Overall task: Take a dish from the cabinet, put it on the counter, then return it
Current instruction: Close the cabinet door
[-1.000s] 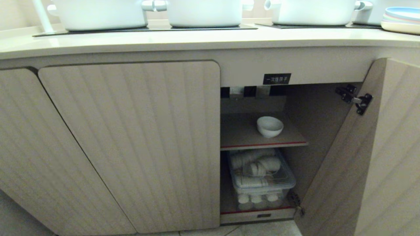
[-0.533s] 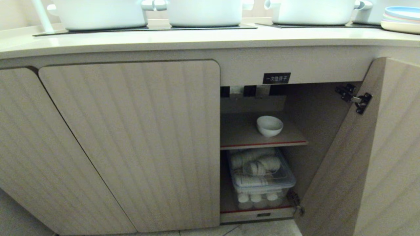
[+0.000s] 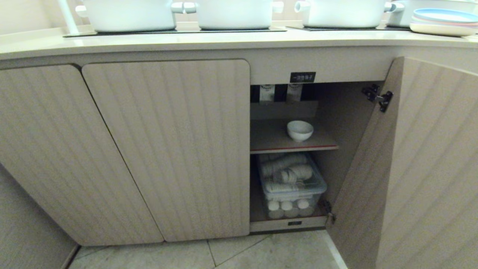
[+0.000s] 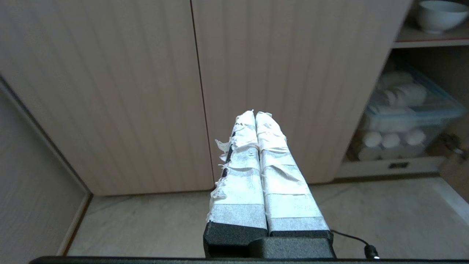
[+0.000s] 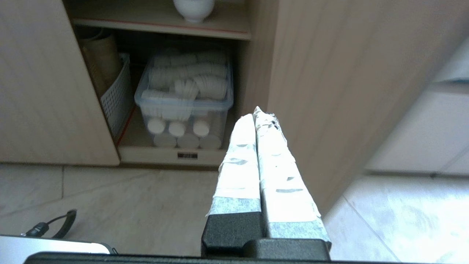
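The dish (image 3: 300,130), a small white bowl, sits upright on the red-edged upper shelf (image 3: 272,140) of the open cabinet (image 3: 351,123), under a small black label (image 3: 302,77). The bowl also shows in the left wrist view (image 4: 438,15) and the right wrist view (image 5: 193,8). The cream counter (image 3: 209,41) runs above. Neither arm appears in the head view. My left gripper (image 4: 255,114) is shut and empty, low above the floor facing the closed doors. My right gripper (image 5: 256,113) is shut and empty, in front of the open door.
The open fluted door (image 3: 414,168) swings out on the right. A clear bin of white cups (image 3: 291,185) fills the lower shelf, beside a white basket (image 5: 115,95). White pots (image 3: 231,13) and stacked plates (image 3: 440,22) stand on the counter. Tiled floor (image 3: 239,254) lies below.
The whole head view has shifted: the cabinet looks smaller and higher, with more floor showing, so the camera has drawn back. The dish has not moved on its shelf.
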